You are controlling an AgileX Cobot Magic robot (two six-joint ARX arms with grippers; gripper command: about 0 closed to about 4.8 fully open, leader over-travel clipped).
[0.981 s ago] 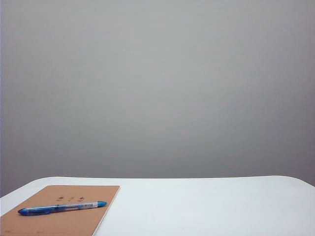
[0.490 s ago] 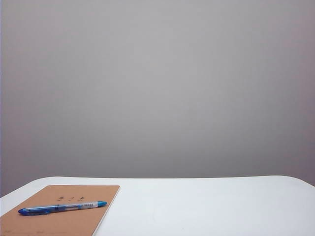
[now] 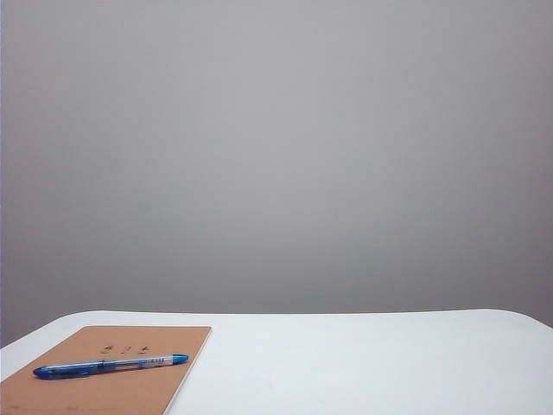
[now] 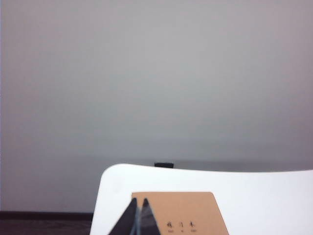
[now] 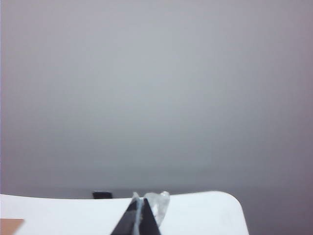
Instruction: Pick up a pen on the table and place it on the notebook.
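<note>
Almost nothing has moved since the earlier pictures: the slim see-through blue pen (image 3: pixel 110 366) lies in the same spot on the flat tan-brown paper notebook (image 3: pixel 104 393), and neither arm has come into the outside camera's view.

The pen rests on its side across the notebook cover, touching it, with its blue tip pointing toward the middle of the smooth white table with round corners (image 3: pixel 363 363). A few small dark marks sit on the cover just beyond the pen.

The left gripper (image 4: pixel 138 219) is seen only from its own wrist camera. Its two dark pointed fingertips are pressed close together with hardly any gap, and nothing is between them. It hangs in the air and touches nothing. The notebook (image 4: pixel 183 208) lies on the table (image 4: pixel 264 200) just ahead of its tips. The pen does not show in this view.

The right gripper (image 5: pixel 138 219) is pinched tight too, its tips meeting in one point, and it holds nothing. Only a small corner of the notebook (image 5: pixel 11 226) peeks in, well off to one side of it. The white table (image 5: pixel 205 215) lies past its tips. A small shiny clear patch (image 5: pixel 157 203) sits right beside the tips; I cannot tell what it is.
</note>
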